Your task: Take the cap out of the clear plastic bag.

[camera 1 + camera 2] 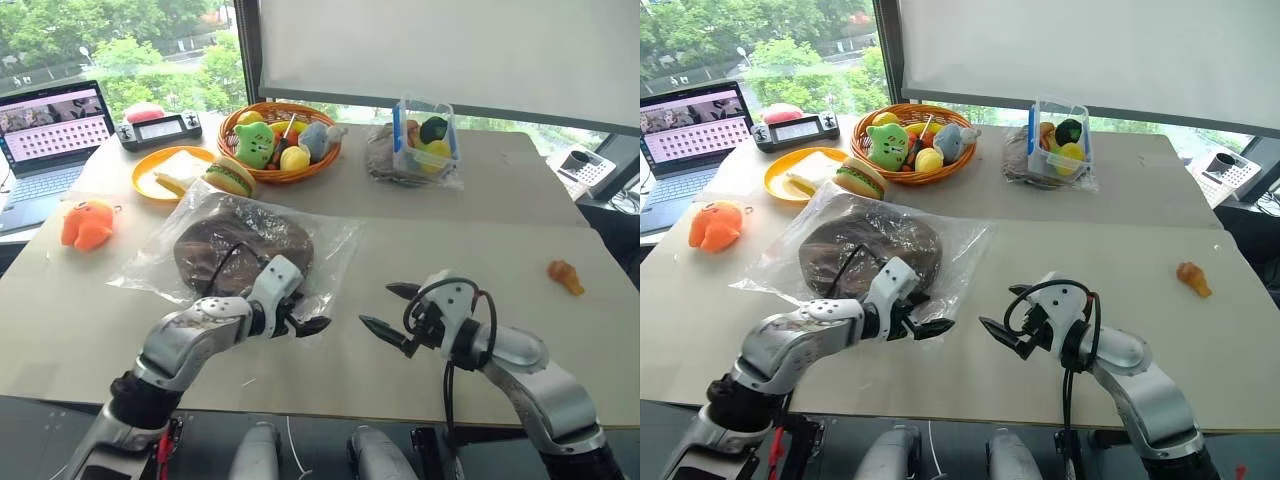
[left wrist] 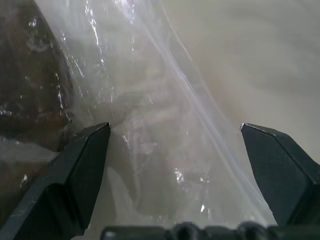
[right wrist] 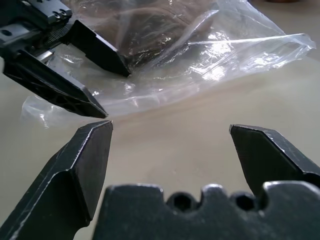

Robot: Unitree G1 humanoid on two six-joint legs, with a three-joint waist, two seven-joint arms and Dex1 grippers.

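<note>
This looks like an office or lab room set up for robot trials. A wide beige worktop (image 1: 420,250) stands against large windows with trees outside and a white roller blind (image 1: 450,55) pulled partway down. An open laptop (image 1: 45,140) and a handheld controller with a screen (image 1: 160,128) sit at the far left corner. A desk phone (image 1: 580,170) rests at the right. Toy props are spread about: an orange basket of plush fruit (image 1: 280,140) and a toy hamburger (image 1: 230,177).
</note>
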